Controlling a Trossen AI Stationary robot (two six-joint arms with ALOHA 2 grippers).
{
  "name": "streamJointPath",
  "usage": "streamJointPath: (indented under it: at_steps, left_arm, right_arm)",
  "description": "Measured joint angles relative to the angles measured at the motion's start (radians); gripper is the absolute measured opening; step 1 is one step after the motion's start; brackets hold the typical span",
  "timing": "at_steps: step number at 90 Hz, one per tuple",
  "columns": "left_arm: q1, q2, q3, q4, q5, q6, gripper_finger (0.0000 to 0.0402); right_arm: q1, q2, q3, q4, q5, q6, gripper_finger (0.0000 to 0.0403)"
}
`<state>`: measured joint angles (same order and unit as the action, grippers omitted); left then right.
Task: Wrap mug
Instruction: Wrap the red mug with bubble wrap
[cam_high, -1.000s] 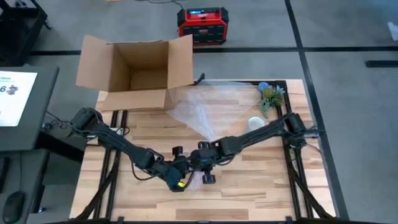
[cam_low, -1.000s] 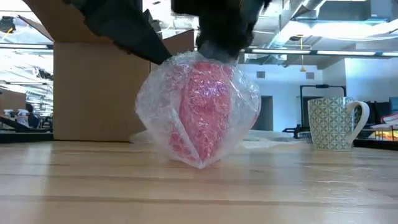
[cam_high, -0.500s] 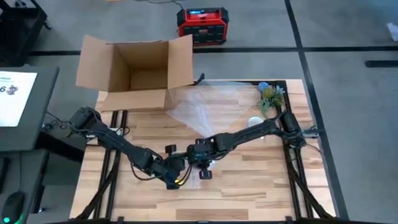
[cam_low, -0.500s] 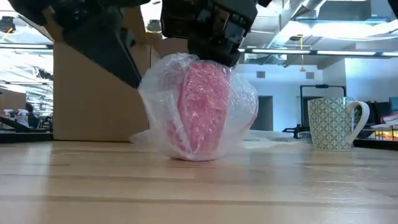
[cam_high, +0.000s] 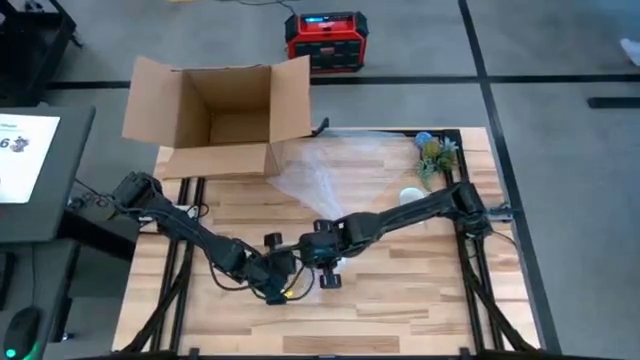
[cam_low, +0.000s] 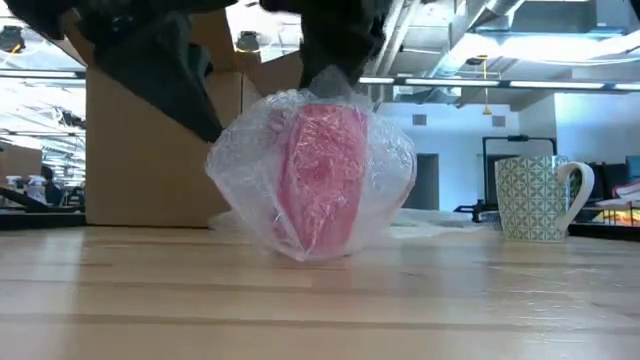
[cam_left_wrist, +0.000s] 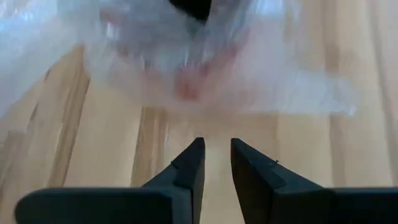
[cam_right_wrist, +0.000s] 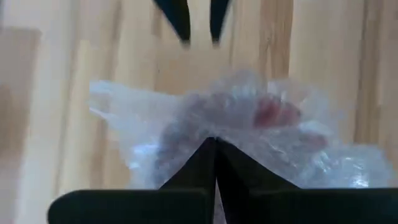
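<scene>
A red mug wrapped in bubble wrap (cam_low: 315, 175) stands on the wooden table at its near middle, its underside on the boards. My right gripper (cam_right_wrist: 216, 144) is shut on the wrap at the bundle's top (cam_low: 335, 78). My left gripper (cam_left_wrist: 216, 152) hovers a little to the bundle's left (cam_high: 283, 283). Its fingers are slightly open, with nothing between them, and point at the bundle (cam_left_wrist: 186, 68). My right gripper pinches the gathered bubble wrap at the top of the bundle (cam_right_wrist: 217, 134) between its two shut fingers. They come from above and slant down from the table's right. The bundle hangs below them, upright, with its underside (cam_low: 310, 255) on the table.
A green-patterned white mug (cam_low: 535, 198) stands at the right. A loose sheet of bubble wrap (cam_high: 335, 165) lies at the far middle, beside an open cardboard box (cam_high: 220, 115). A small plant (cam_high: 435, 155) stands at the far right corner.
My right gripper has carried the bundle a little toward the table's left edge and set it down; it was tipped on one point and now stands upright. My left gripper has drawn back from the bundle toward the left.
</scene>
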<state>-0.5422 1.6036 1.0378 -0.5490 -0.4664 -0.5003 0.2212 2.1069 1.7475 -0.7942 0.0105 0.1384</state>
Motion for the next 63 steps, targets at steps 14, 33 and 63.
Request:
streamJointPath:
  at_steps: [14,33,63]
  left_arm:
    - [-0.018,-0.008,0.000,-0.138,0.006,-0.103,0.0056]
    - [-0.038,-0.011,0.001,-0.256,0.000,-0.201,0.0056]
    - [-0.048,-0.011,0.001,-0.321,0.000,-0.275,0.0056]
  right_arm:
    - [-0.020,0.085,0.003,-0.009,-0.010,0.003,0.0000]
    - [-0.042,0.140,0.011,-0.013,-0.017,-0.012,0.0000]
    - [-0.025,0.027,-0.004,-0.033,-0.009,-0.043,0.0000]
